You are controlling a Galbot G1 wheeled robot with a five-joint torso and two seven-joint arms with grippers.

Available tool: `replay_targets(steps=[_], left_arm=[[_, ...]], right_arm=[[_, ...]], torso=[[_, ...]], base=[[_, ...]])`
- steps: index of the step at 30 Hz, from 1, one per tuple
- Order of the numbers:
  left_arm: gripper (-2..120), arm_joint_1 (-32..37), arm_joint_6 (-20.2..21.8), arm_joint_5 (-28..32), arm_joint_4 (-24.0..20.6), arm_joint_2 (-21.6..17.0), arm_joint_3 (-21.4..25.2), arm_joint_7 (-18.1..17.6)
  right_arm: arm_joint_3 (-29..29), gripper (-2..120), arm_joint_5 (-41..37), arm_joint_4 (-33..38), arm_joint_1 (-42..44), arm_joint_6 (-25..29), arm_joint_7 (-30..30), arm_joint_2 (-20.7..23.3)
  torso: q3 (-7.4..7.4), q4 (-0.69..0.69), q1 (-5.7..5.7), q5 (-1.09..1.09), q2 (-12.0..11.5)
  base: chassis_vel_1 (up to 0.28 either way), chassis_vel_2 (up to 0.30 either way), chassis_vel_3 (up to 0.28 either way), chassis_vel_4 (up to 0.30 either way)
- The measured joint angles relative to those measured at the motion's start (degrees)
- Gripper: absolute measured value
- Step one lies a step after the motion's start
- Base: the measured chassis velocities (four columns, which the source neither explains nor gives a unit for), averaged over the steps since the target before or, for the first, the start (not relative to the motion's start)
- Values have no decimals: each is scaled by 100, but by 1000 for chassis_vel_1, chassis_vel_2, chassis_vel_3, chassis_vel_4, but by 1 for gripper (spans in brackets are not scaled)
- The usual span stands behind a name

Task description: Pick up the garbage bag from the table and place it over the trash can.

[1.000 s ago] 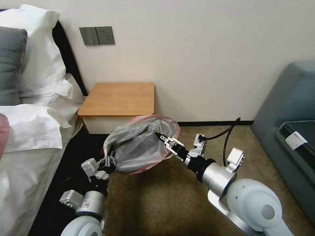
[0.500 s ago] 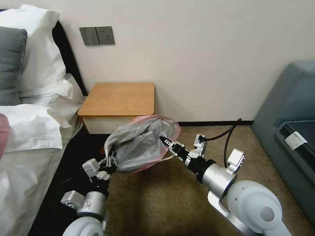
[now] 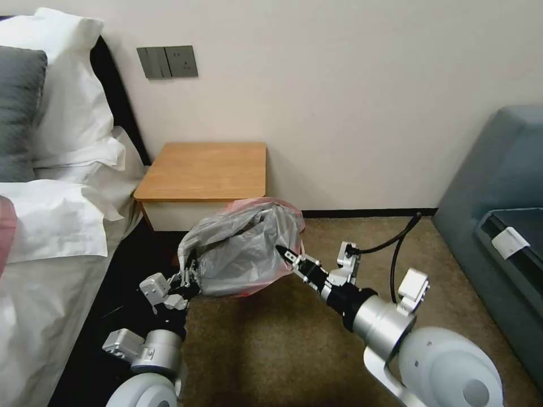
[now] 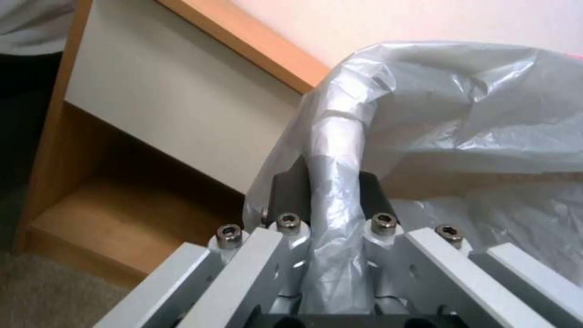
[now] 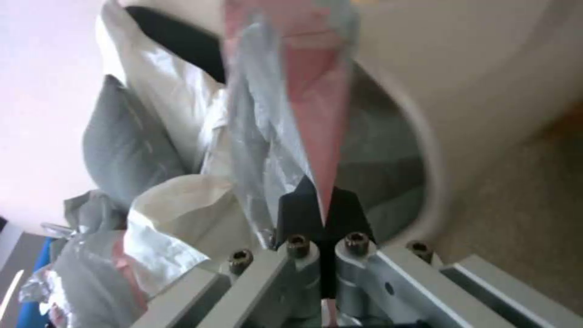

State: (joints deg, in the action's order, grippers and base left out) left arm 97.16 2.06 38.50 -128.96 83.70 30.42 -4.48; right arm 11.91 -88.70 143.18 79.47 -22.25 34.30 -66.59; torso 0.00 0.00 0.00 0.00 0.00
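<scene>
The garbage bag (image 3: pixel 243 251), crinkled grey film with a pinkish-red edge, hangs spread between my two grippers just in front of the table (image 3: pixel 209 169). At the bag's near-left corner, my left gripper (image 3: pixel 189 277) is shut on a bunched strand of the film (image 4: pixel 334 182). My right gripper (image 3: pixel 284 253) is shut on the bag's pink edge (image 5: pixel 316 114) at its right side. The trash can's cream rim and wall (image 5: pixel 486 91) show right beside the right gripper (image 5: pixel 322 212); in the head view the bag covers the can.
A bed with white pillows (image 3: pixel 56 215) runs along the left. A grey-blue sofa (image 3: pixel 498 181) stands on the right, and the wall is close behind the table. Brown carpet (image 3: pixel 271 350) lies open between my arms. The table's white drawer front (image 4: pixel 158 105) is near the left gripper.
The right gripper was open in the bag's mouth; it has shut on the pink edge and drawn it slightly down and toward me. The left gripper has kept its hold.
</scene>
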Motion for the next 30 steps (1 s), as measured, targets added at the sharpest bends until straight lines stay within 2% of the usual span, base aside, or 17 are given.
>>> replay_targets(steps=[9,30], left_arm=[[5,-63,52,323,-40,-9,150,-101],[5,-89,85,452,-82,23,255,-130]], right_arm=[[200,0,46,5,496,-18,144,53],[202,0,387,13,427,-40,255,16]], torso=[[0,0,0,0,0],[0,0,0,1,0]], base=[[0,0,0,0],[0,0,0,0]])
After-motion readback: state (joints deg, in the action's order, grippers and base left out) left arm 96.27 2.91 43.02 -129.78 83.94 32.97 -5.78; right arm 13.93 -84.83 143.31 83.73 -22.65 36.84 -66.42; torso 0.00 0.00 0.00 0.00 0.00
